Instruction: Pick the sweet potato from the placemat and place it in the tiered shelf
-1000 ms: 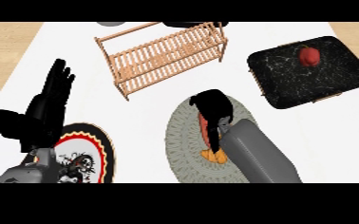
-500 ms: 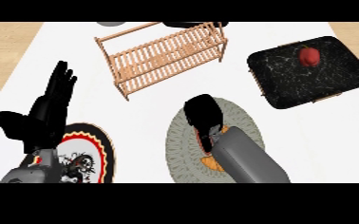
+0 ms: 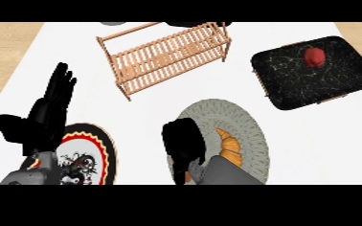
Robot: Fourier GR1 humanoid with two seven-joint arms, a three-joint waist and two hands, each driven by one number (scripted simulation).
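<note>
We see a croissant, an orange, tapered, slightly curved pastry, lying on the placemat (image 3: 247,124), a round grey mat with a woven, ringed texture. Our right hand (image 3: 185,141) sits on the mat just left of the croissant, black fingers curled downward; whether it actually touches or holds the sweet potato we cannot tell, since the hand hides its own underside, and only a bit of the sweet potato's reddish skin shows under it. The grey right forearm (image 3: 226,172) comes in from the lower edge and covers the croissant's lower end. Beyond the mat, toward the top, stands the tiered shelf (image 3: 166,55), a light wooden rack of thin parallel slats with corner posts, set at an angle; nothing shows on its slats. To the right lies a black, marbled, cushion-shaped tray (image 3: 297,81) with rounded corners, holding a small red fruit (image 3: 315,56) near its far end. At the left, our left hand (image 3: 51,107) rests open, fingers straight and pointing up, holding nothing, above a round plate (image 3: 96,146) with a black, red and yellow patterned rim.
</note>
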